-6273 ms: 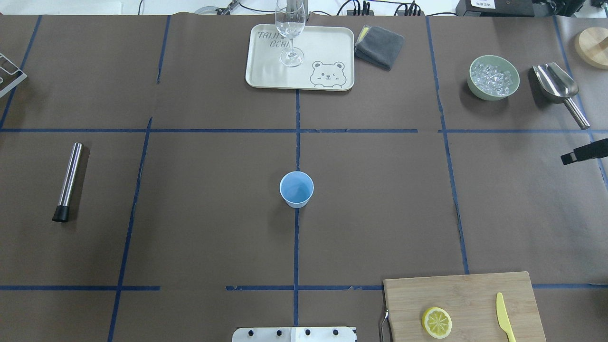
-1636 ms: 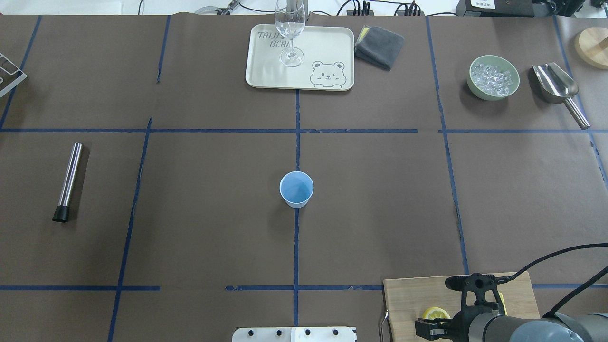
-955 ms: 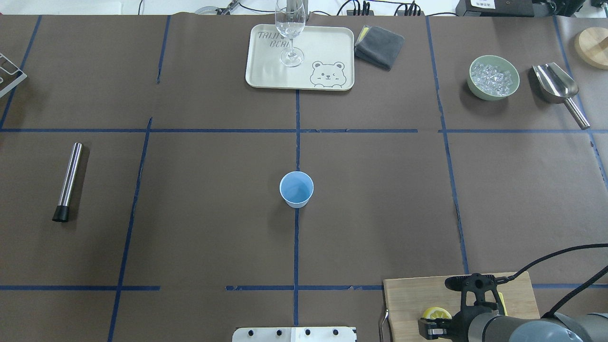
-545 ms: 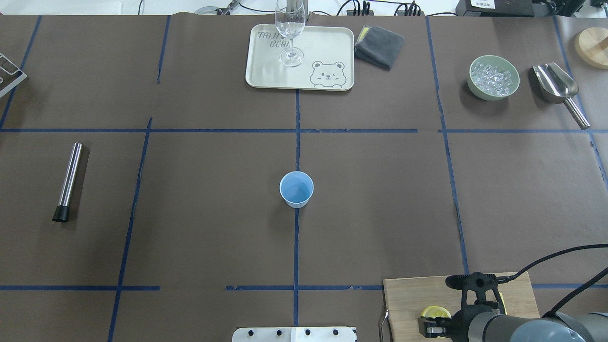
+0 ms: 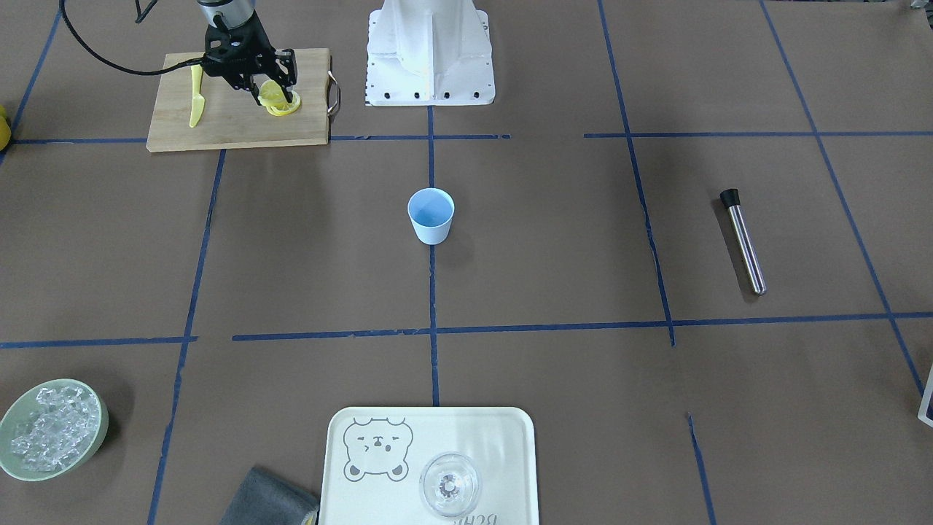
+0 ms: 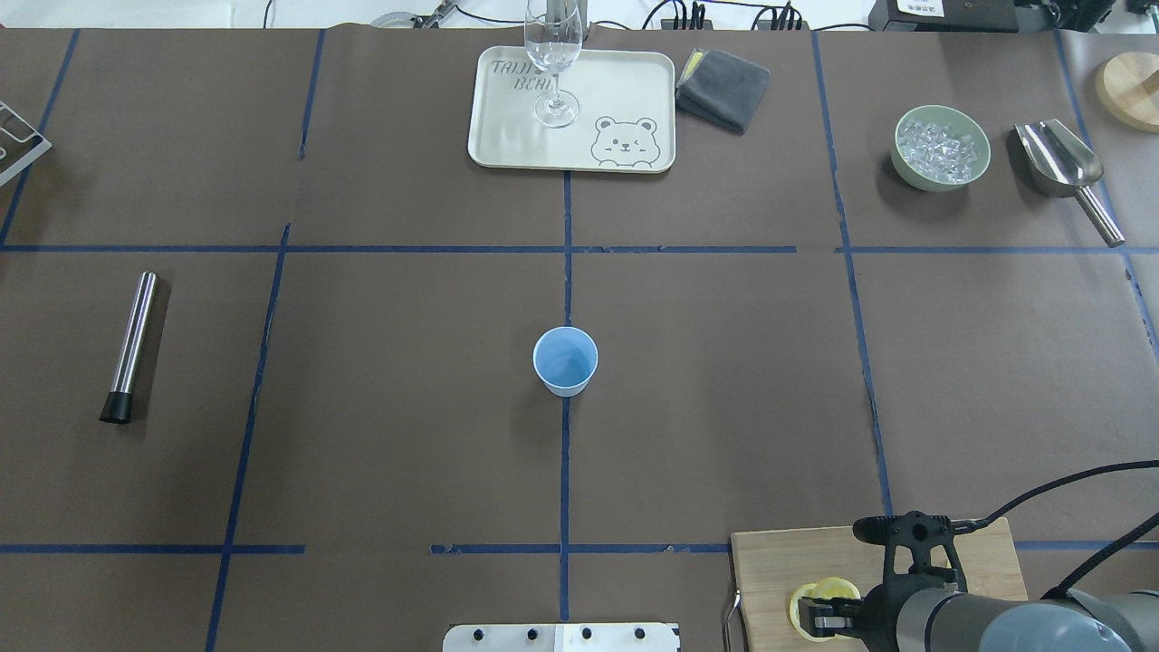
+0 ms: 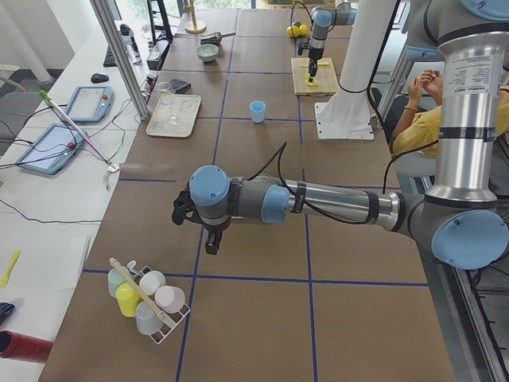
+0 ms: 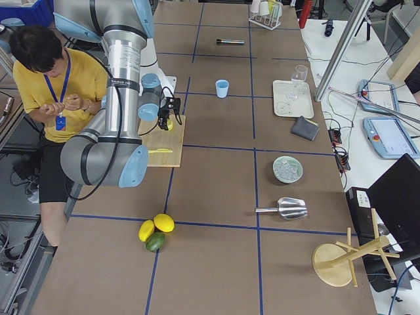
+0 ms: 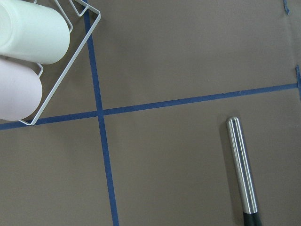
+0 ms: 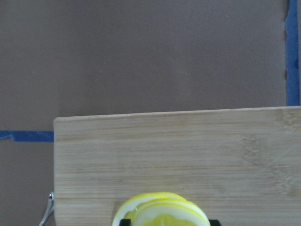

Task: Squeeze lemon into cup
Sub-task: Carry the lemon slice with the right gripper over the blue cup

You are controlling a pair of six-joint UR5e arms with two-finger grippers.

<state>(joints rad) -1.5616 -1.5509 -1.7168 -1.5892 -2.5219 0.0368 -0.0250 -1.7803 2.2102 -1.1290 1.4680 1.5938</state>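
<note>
The light-blue cup [image 6: 565, 360] stands upright at the table's middle, also seen in the front view [image 5: 431, 215]. My right gripper [image 5: 272, 93] is down on the wooden cutting board [image 5: 233, 125], shut on a lemon slice [image 5: 270, 91] tilted up on edge. A second, alike slice [image 5: 286, 109] lies on the board under it. The right wrist view shows the held lemon [image 10: 162, 213] between the finger tips. My left gripper [image 7: 208, 243] hangs over the table's far left end; I cannot tell whether it is open or shut.
A yellow knife [image 5: 194, 98] lies on the board beside the gripper. A tray [image 6: 625, 100] with a clear glass [image 6: 552, 63], a grey cloth [image 6: 724, 88], a bowl of ice [image 6: 942, 148] and a scoop [image 6: 1059, 163] are at the back. A metal rod [image 6: 131, 344] lies left.
My right arm has come in over the board since the earliest frame. In the last half second the lemon slice has tipped up in the gripper, showing a second slice beside it.
</note>
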